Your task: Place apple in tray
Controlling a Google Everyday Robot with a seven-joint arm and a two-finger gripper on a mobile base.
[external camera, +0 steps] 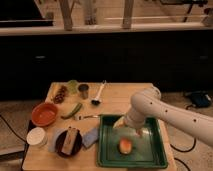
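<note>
The apple (125, 145), small and yellow-orange with a reddish blush, lies inside the green tray (155, 158) at the front right of the wooden table. My gripper (129, 128) hangs from the white arm over the tray, just above and behind the apple, apart from it. The arm reaches in from the right.
An orange-red bowl (45, 113) sits at the left, with a white cup (37, 136) in front of it. A dark round plate (69, 141) holds a brown item. A green pod (72, 110), a metal cup (84, 91), a ladle (97, 95) and a fork (89, 117) lie at the back.
</note>
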